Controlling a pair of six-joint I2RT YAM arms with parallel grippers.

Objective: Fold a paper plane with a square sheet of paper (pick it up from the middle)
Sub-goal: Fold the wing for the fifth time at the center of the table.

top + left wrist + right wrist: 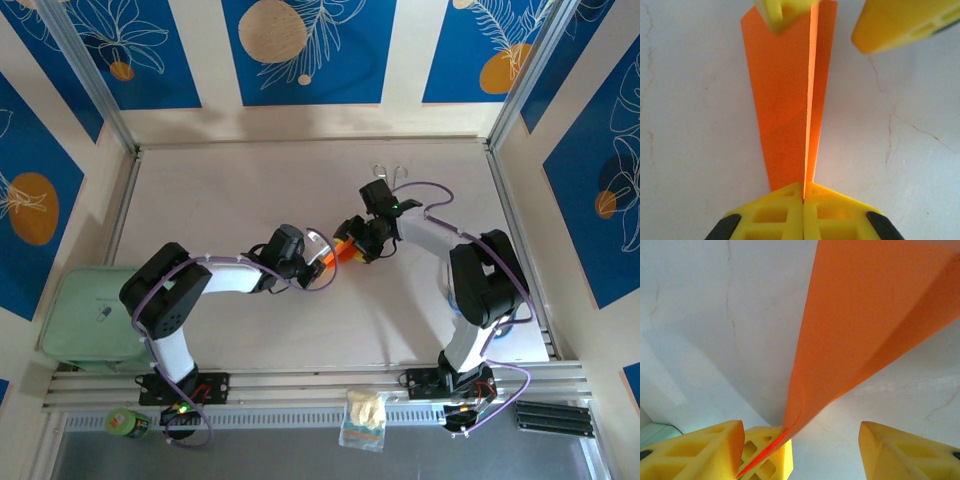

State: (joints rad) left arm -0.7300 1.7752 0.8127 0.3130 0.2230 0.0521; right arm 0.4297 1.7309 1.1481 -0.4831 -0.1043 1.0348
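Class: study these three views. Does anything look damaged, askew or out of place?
Hairline cracks run across the white table beside the plane. The plane itself looks neat: crease straight, narrow end pinched in the shut left claw.

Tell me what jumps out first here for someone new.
The bright orange folded paper stands out first, a narrow dart held mid-table between the two arms. The left arm's fingers are shut on its narrow end, while the right arm's fingers stand apart at the opposite end. Blue leaf-print panels line the far wall.
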